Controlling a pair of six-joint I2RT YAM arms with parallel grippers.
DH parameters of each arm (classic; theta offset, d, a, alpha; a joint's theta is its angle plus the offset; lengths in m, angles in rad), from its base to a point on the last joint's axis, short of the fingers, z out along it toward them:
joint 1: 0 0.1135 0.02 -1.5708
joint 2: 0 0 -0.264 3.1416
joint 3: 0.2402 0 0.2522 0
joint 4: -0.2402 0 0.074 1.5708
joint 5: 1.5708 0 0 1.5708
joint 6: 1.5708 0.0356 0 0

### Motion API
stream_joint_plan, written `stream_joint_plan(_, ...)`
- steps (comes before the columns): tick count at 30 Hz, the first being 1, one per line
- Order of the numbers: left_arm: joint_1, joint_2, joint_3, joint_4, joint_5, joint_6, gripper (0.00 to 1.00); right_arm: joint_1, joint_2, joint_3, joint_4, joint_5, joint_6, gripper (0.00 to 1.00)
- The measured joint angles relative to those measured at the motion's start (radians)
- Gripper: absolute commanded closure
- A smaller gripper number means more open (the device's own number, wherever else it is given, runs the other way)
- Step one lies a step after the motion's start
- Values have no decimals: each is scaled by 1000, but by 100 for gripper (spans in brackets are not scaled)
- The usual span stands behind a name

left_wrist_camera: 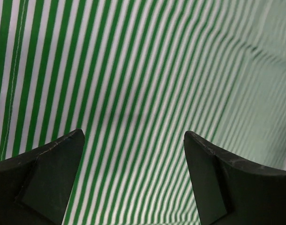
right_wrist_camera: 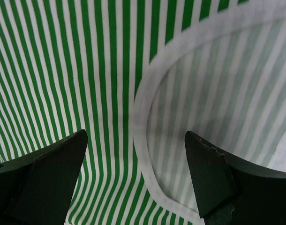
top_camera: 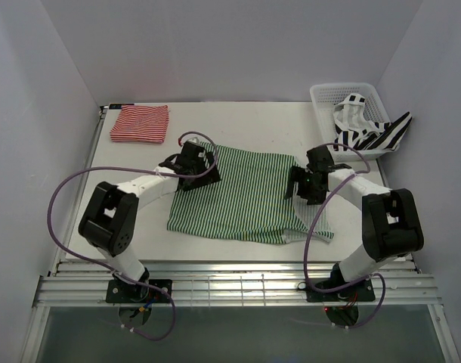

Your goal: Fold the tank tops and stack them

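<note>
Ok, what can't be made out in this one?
- Top view: the basket wall hides the lower part of the black-and-white tank top.
- Top view: the left gripper and right gripper cover their own fingertips; contact with the green-and-white tank top unclear.
- Top view: red-and-white tank top too small to count its folds.
- Wrist views: green stripes fill the frame; the top's outline is cut off.

The left arm [top_camera: 140, 185] and right arm [top_camera: 363, 189] rise from their bases, fold at raised elbows and reach inward over the bench. The left hand [top_camera: 200, 166] tilts downward, its fingers [left_wrist_camera: 49, 178] spread wide apart. The right hand [top_camera: 302, 185] also points down, and its fingers [right_wrist_camera: 213, 178] are equally parted.
</note>
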Motion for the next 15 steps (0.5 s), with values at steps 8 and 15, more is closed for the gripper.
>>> stream_joint_plan(8,30,119,11,3,-1,8,2,0,95,74,56,-20,-53,10)
stream_joint_plan(15,33,74,-59,34,-6,-24,2,0,107,78,79,-32,-84,10)
